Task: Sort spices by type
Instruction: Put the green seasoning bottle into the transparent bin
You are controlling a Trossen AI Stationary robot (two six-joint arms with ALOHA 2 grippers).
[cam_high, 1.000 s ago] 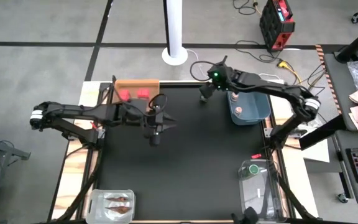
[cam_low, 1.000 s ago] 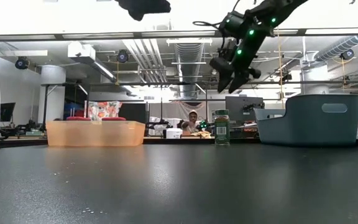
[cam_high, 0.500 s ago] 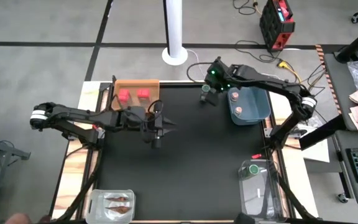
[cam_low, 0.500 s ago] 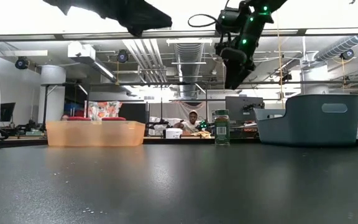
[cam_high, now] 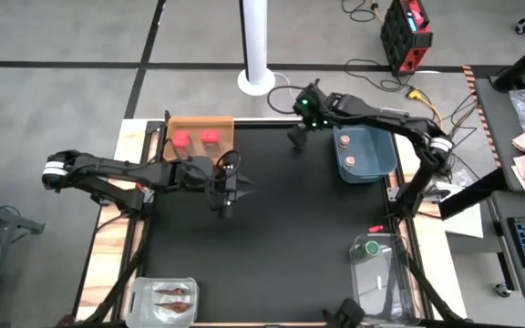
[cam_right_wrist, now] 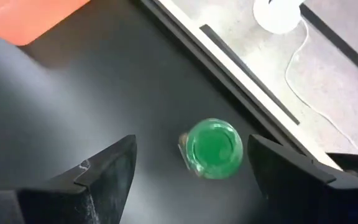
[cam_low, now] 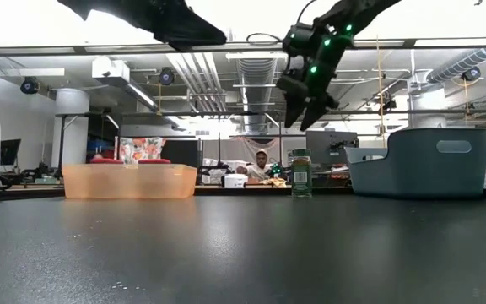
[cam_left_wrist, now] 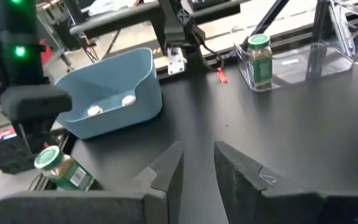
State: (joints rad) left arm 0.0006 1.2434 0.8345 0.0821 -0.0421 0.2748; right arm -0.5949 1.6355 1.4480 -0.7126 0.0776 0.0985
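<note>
A green-capped jar (cam_low: 299,173) stands upright on its base on the black table, near the far edge. It also shows in the right wrist view as a green-capped jar (cam_right_wrist: 213,149) seen from above. My right gripper (cam_low: 304,108) hangs open above it, pointing steeply down. Its fingers (cam_right_wrist: 107,171) stand on either side of the cap without touching it. My left gripper (cam_high: 229,196) hovers over the table's middle left. The left gripper's fingers (cam_left_wrist: 166,171) are close together with nothing between them.
The orange tray (cam_high: 199,121) at the far left holds two red boxes (cam_high: 182,138). A blue tub (cam_high: 376,166) at the far right holds two tan-capped jars (cam_high: 343,141). Of the clear containers, the near-right one (cam_high: 383,278) holds a green-capped jar (cam_high: 370,247) and the near-left one holds brown packets (cam_high: 173,293).
My right gripper has shifted a little toward the table's left and tipped steeper, so that it now hangs over the green-capped jar. My left gripper has sunk a little. The jar has stayed where it was.
</note>
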